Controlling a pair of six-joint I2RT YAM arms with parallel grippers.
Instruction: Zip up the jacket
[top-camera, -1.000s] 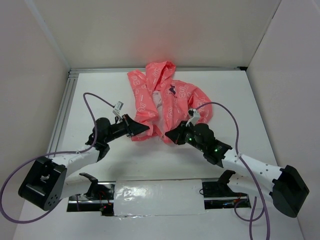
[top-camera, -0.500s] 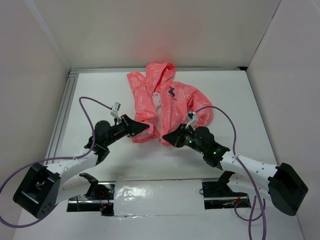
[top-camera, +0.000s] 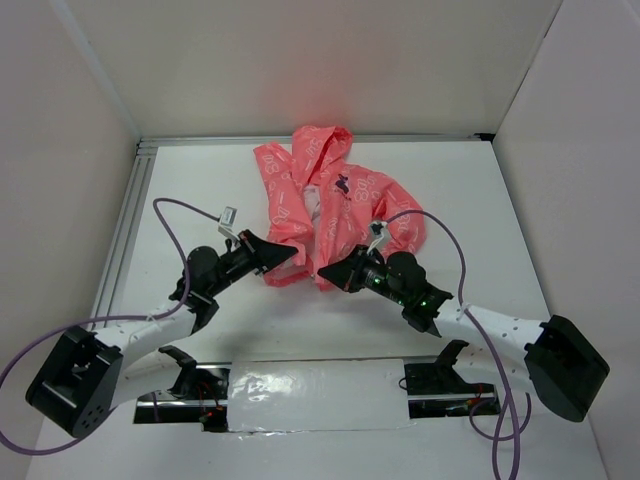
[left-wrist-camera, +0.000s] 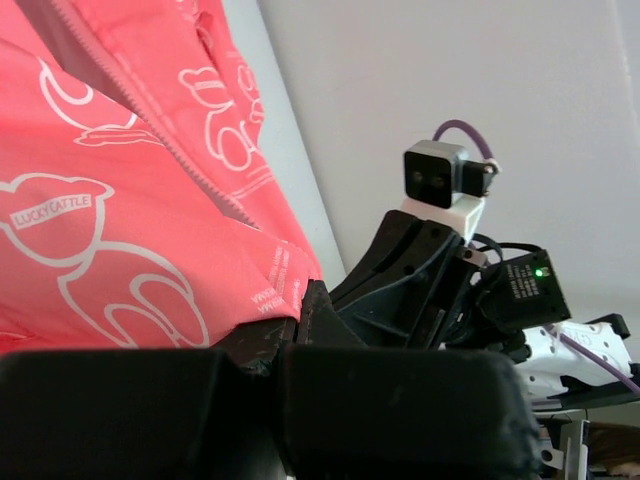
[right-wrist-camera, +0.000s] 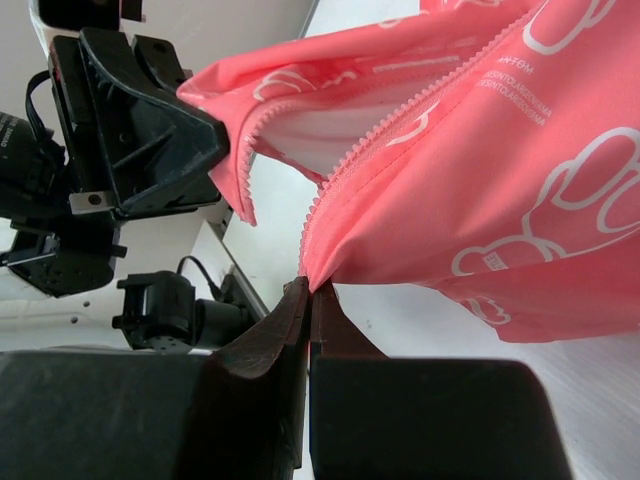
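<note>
the right arm has edged inward since a second ago, drawing the jacket's (top-camera: 335, 190) two bottom front corners closer. left gripper (top-camera: 293, 256) is clamped on one corner; right gripper (top-camera: 326, 277) pinches the other, right at the zipper teeth. the coral jacket lies unzipped on the white table (top-camera: 480, 220), far middle, hood toward the back wall.

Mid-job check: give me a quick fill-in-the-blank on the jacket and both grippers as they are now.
The jacket front is ____, not zipped.
The left gripper is ____ on its bottom hem.
The right gripper pinches the hem beside the ____ teeth.
Missing: open; shut; zipper.
</note>
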